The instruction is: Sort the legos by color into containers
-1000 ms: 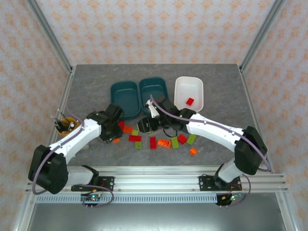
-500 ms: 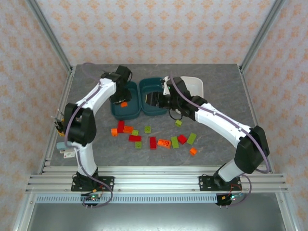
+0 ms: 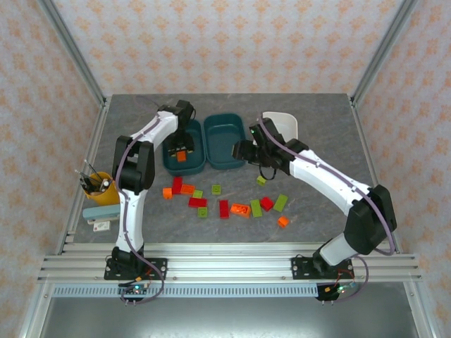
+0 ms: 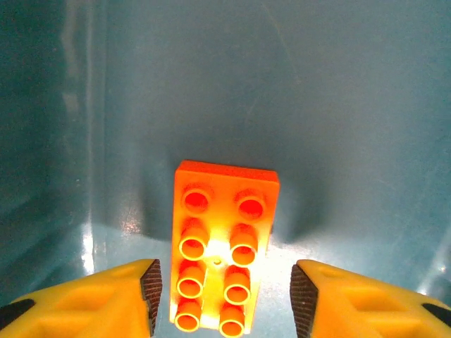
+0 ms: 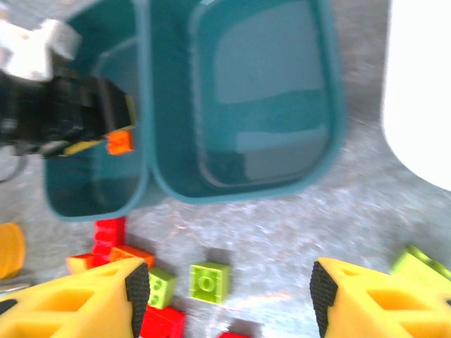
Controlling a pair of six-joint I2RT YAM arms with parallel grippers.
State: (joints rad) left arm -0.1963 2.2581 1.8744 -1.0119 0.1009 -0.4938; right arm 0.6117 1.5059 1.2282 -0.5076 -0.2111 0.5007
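My left gripper (image 3: 181, 148) (image 4: 222, 296) hangs open inside the left teal container (image 3: 169, 134). An orange lego (image 4: 222, 246) (image 3: 182, 156) lies flat on that container's floor between the pads, with a gap on each side. My right gripper (image 3: 242, 151) (image 5: 229, 292) is open with nothing in it, well above the table by the front right corner of the middle teal container (image 3: 224, 130) (image 5: 261, 105). A yellow-green lego (image 5: 209, 282) lies on the table below it. The white container (image 3: 283, 121) (image 5: 423, 91) stands further right, partly hidden by the right arm. Several red, orange and green legos (image 3: 224, 208) lie scattered in front.
A yellow pen cup (image 3: 95, 184) and a small blue-and-white block (image 3: 99, 213) stand at the left table edge. Slanted metal frame posts (image 3: 74, 56) rise at both back corners. A lone green lego (image 3: 261, 180) lies under the right forearm, an orange one (image 3: 282, 221) near the front.
My left arm swung from above the table down into the left teal container with the orange lego, then opened and let it go there. The right gripper moved back and to the right.
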